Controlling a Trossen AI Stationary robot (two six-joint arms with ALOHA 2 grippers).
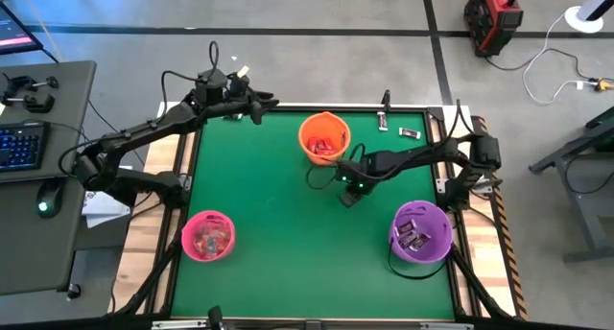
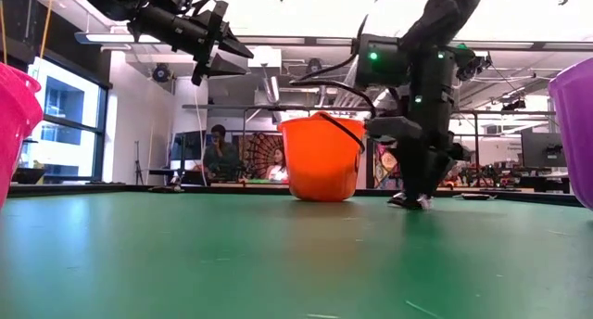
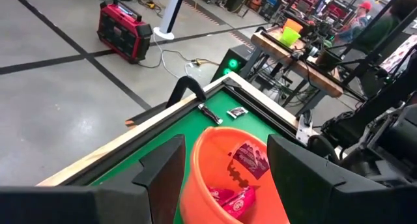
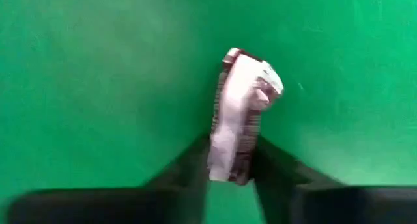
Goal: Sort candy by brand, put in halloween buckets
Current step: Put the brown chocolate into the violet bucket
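Right gripper (image 4: 231,165) is down at the green table (image 1: 269,215), jaws closed around a silvery, dark-edged candy piece (image 4: 238,116). The piece sits between the two fingers, its far end sticking out past the tips. Looks like a pick in progress; I can't tell whether it has left the mat.

Just beyond those jaws on the far side stands the orange bucket (image 1: 324,138), with red-wrapped pieces (image 3: 247,160) inside. The purple bucket (image 1: 420,231) is nearer the front edge, off to the right arm's side, with dark wrappers in it. The pink bucket (image 1: 208,236) is well apart, across the table on the left arm's side, with candy inside that is too small to make out.

Left gripper (image 3: 225,168) hovers high, jaws spread and empty, with the orange bucket directly ahead of and below the fingertips. It looks to be waiting.

Progress, as a judgement: mostly done. All three buckets are loaded and the mat is nearly bare. What's left, as far as I can see:
- the piece in the right jaws, which still needs dropping; brand not readable
- two dark pieces (image 1: 411,132) near the far right corner of the table, well beyond the right jaws
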